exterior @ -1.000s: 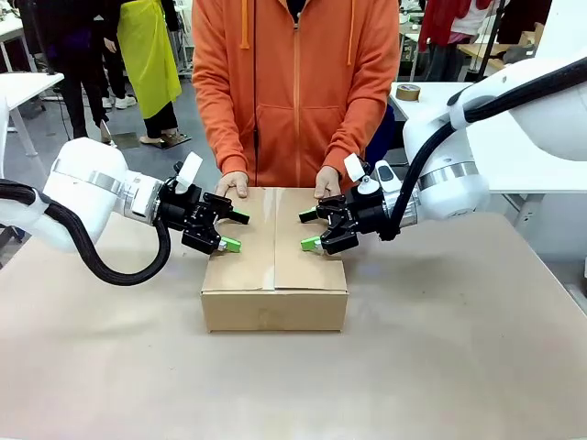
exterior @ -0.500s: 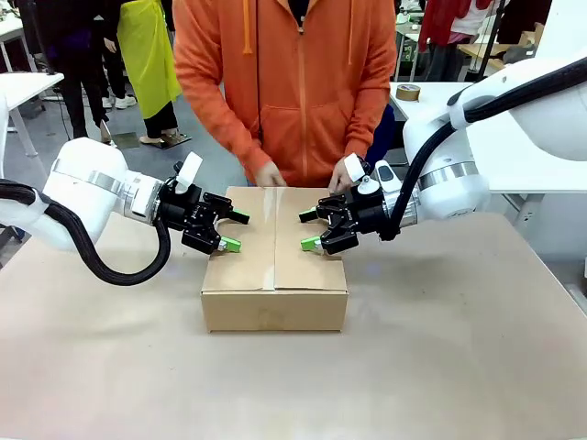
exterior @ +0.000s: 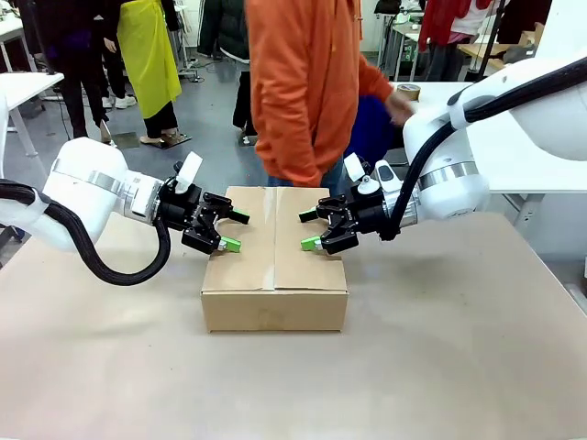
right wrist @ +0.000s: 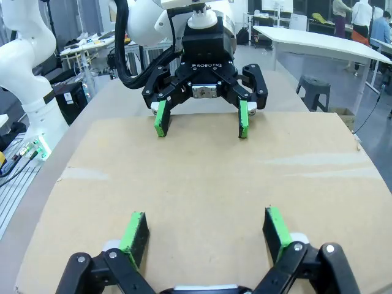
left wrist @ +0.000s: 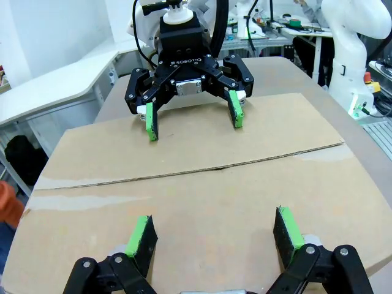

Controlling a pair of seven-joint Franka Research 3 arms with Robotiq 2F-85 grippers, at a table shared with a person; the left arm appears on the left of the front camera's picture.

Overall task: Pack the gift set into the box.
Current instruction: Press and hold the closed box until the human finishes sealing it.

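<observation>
The box [exterior: 275, 310] is a brown carton in the middle of the table, its top flaps folded shut along a centre seam. My left gripper [exterior: 237, 231] is open, low over the left flap, with nothing between its fingers. Opposite it, my right gripper [exterior: 307, 231] stands open over the right flap. In the left wrist view my left gripper [left wrist: 214, 233] spans the flap of the box [left wrist: 202, 184], facing the right gripper [left wrist: 193, 116]. In the right wrist view my right gripper [right wrist: 206, 229] faces the left gripper [right wrist: 201, 119] across the box [right wrist: 202, 177]. The gift set is hidden.
A person in an orange hoodie [exterior: 312, 82] stands behind the box, turned to picture right, one hand [exterior: 399, 105] by a tape roll [exterior: 408, 92] on a white table. Brown tabletop [exterior: 293, 385] lies open in front and to both sides.
The person's hands have left the far edge of the box; the person has turned and reached to picture right. Both arms and the box have stayed still.
</observation>
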